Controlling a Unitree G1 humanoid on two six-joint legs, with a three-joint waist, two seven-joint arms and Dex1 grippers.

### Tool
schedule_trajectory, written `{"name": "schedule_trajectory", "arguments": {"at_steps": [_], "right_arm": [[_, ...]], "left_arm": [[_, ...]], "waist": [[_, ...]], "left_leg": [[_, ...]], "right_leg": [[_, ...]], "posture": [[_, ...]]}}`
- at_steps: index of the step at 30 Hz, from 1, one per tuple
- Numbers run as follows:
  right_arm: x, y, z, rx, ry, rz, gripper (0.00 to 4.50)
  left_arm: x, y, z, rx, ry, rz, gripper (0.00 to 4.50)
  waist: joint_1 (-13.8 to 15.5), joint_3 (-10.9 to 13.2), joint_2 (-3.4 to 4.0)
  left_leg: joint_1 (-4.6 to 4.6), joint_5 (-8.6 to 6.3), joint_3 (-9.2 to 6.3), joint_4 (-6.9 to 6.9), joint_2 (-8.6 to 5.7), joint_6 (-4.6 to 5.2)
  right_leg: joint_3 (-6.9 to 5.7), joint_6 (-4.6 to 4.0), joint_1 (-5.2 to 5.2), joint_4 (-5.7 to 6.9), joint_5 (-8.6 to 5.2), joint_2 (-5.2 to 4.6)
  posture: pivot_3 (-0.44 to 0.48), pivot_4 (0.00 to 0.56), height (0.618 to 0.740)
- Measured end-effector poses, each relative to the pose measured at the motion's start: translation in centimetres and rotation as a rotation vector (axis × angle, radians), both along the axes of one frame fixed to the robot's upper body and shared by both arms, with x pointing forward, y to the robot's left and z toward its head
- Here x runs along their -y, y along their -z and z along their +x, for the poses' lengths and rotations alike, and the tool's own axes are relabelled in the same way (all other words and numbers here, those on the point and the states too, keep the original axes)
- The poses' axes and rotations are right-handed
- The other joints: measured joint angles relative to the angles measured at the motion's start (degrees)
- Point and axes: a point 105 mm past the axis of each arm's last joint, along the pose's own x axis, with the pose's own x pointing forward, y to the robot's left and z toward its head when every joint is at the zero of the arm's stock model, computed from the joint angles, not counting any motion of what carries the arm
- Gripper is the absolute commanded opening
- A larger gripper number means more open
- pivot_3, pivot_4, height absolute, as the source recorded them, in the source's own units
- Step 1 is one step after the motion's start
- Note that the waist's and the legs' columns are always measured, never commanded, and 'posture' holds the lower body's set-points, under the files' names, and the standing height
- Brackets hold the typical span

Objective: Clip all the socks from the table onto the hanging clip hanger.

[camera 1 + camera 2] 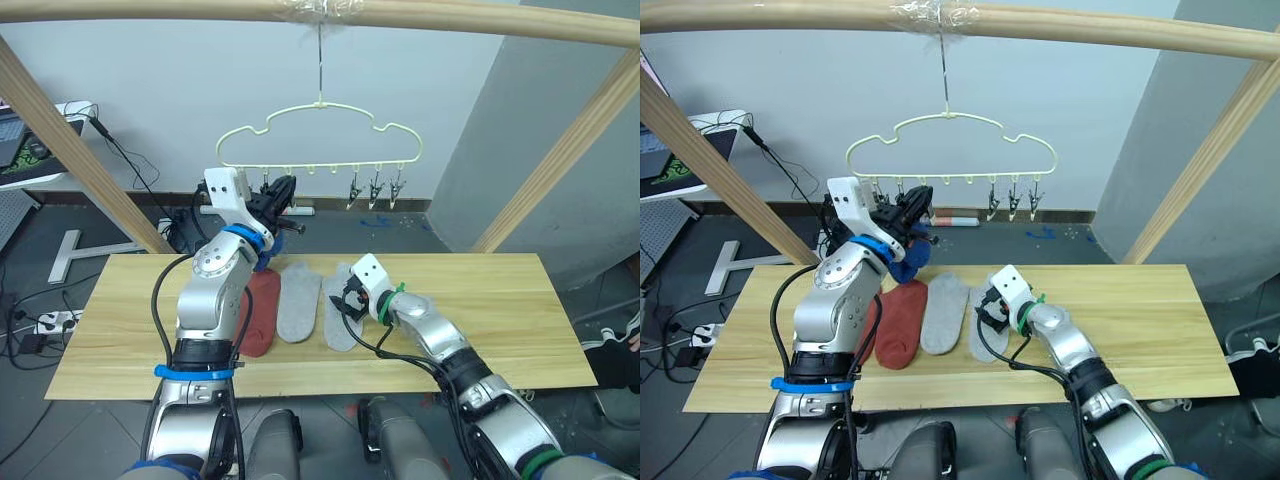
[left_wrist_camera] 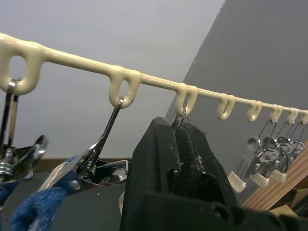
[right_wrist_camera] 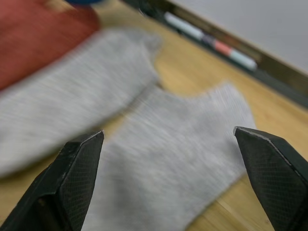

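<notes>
The pale-yellow clip hanger [image 1: 320, 105] hangs by its hook from the top pole. My left gripper [image 1: 283, 190] is raised to its bar, fingers [image 2: 163, 139] shut on one dark metal clip. A blue sock [image 1: 908, 262] hangs just below, its top at the neighbouring clip [image 2: 91, 154]. On the table [image 1: 480, 300] two rust-red socks [image 1: 262, 310] and two light grey socks [image 1: 298, 300] [image 1: 338, 325] lie side by side. My right gripper [image 3: 168, 144] hovers open just above the right grey sock [image 3: 173, 163], not touching it.
Three free clips [image 1: 375, 190] hang at the right of the bar. Slanted poles of the wooden frame [image 1: 70, 150] stand at both table ends. Cables and a power strip [image 1: 45, 322] lie on the floor to the left.
</notes>
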Motion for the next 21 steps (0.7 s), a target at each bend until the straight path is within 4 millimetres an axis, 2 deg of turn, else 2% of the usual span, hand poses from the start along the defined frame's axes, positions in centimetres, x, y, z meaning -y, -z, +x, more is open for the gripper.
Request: {"name": "schedule_trajectory", "arguments": {"at_steps": [2,5,6,14,15,19,21], "right_arm": [[0.2,1.2,-0.1,-0.024,0.002,-0.028,4.33],[0.4,1.4,0.1,-0.012,-0.009,-0.056,3.65],[0.4,1.5,0.1,-0.011,-0.017,-0.056,3.19],[1.5,1.9,-0.9,0.014,-0.089,-0.095,0.38],[2.0,1.9,-1.1,0.03,-0.101,-0.115,0.02],[5.2,1.3,-2.0,0.143,-0.21,-0.258,0.02],[5.7,0.0,-2.4,0.23,-0.294,-0.308,0.02]], "left_arm": [[-0.1,-0.2,-0.1,0.004,-0.013,-0.001,0.0],[-0.1,-0.1,-0.1,-0.004,-0.013,0.001,0.0],[-0.1,-0.1,-0.1,-0.005,-0.013,0.001,0.0],[-0.1,-0.1,-0.1,-0.009,-0.011,0.003,0.0],[-0.1,-0.1,-0.1,-0.013,-0.006,0.0,0.0],[0.2,-0.2,0.0,-0.078,0.061,-0.079,0.0],[0.2,-0.1,0.1,-0.136,0.098,-0.162,0.0]], "waist": [[0.07,0.0,0.0],[0.08,-0.01,0.01],[0.09,-0.02,0.02],[0.39,-0.06,0.04],[0.52,-0.07,0.04],[0.91,-0.06,0.06],[0.49,-0.06,0.06]], "left_leg": [[-0.02,0.0,0.0,-0.04,0.0,0.0],[0.0,0.0,-0.01,-0.05,0.01,0.0],[0.01,0.0,-0.01,-0.05,0.01,0.0],[0.05,0.0,0.0,-0.03,-0.01,0.0],[0.05,0.0,0.0,-0.04,-0.02,0.0],[-0.01,0.0,0.05,-0.04,-0.05,0.0],[0.0,-0.01,0.07,-0.06,-0.02,0.0]], "right_leg": [[0.01,0.0,-0.03,-0.01,0.0,0.0],[0.0,0.0,-0.01,-0.03,-0.01,0.0],[0.0,0.0,0.0,-0.02,-0.01,0.0],[0.02,0.0,0.04,-0.01,-0.01,-0.01],[0.02,0.0,0.04,-0.01,-0.01,-0.01],[0.05,0.01,0.01,-0.12,-0.02,-0.02],[0.09,0.01,-0.01,-0.13,-0.02,0.0]], "posture": [[0.05,0.243,0.74],[0.052,0.245,0.74],[0.052,0.245,0.74],[0.052,0.245,0.74],[0.021,0.247,0.74],[0.005,0.25,0.74],[-0.002,0.25,0.74]]}}
